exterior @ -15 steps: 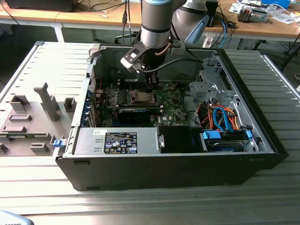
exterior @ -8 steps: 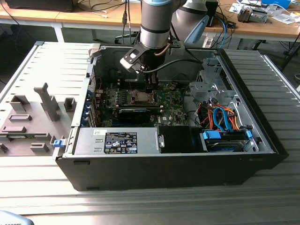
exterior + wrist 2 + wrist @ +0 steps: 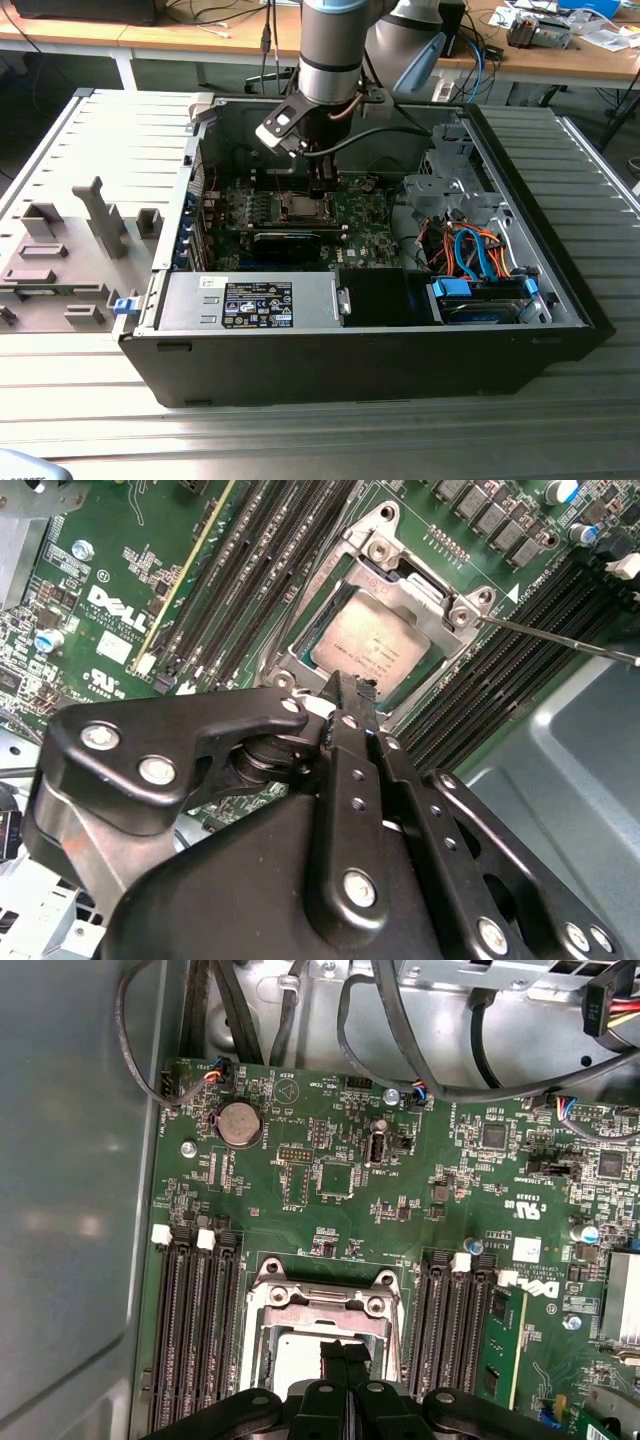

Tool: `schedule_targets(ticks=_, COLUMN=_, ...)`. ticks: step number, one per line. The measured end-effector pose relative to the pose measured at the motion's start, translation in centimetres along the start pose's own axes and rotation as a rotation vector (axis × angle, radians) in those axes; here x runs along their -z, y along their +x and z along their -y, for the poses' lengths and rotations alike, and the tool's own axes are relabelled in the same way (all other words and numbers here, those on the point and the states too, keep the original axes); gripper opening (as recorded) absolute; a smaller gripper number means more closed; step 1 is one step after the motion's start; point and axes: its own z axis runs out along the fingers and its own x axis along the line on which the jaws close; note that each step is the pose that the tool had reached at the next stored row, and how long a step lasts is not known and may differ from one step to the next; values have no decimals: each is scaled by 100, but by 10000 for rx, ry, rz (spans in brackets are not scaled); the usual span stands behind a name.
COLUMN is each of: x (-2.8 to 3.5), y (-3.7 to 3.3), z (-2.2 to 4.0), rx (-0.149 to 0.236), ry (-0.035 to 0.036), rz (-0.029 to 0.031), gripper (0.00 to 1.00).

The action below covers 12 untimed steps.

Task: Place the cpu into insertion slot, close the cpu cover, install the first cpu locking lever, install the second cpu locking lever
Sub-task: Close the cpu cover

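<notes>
The cpu [image 3: 372,652] lies flat in the insertion slot [image 3: 299,207], its pale metal face showing through the window of the cpu cover [image 3: 405,583]. The cover lies down over it as a silver frame. In both wrist views my gripper [image 3: 350,692] is shut with nothing between its fingers, its tip at the socket's edge just above the cover [image 3: 320,1298] and the cpu [image 3: 290,1360]. A thin wire locking lever [image 3: 560,640] sticks out sideways from one corner of the socket. In the exterior view my gripper [image 3: 320,190] hangs over the socket inside the open computer case.
Black memory slots [image 3: 195,1330] flank the socket on both sides. A coin battery [image 3: 238,1123] and black cables [image 3: 420,1050] lie beyond it. The grey case wall [image 3: 70,1210] stands close by. A drive bay with orange and blue cables [image 3: 480,250] is at the exterior view's right.
</notes>
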Motion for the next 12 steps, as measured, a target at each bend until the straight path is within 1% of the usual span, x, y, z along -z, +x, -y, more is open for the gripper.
schedule_targets(ticks=12, x=-27, y=1, z=8, rx=0, ry=0, rz=0, gripper=11)
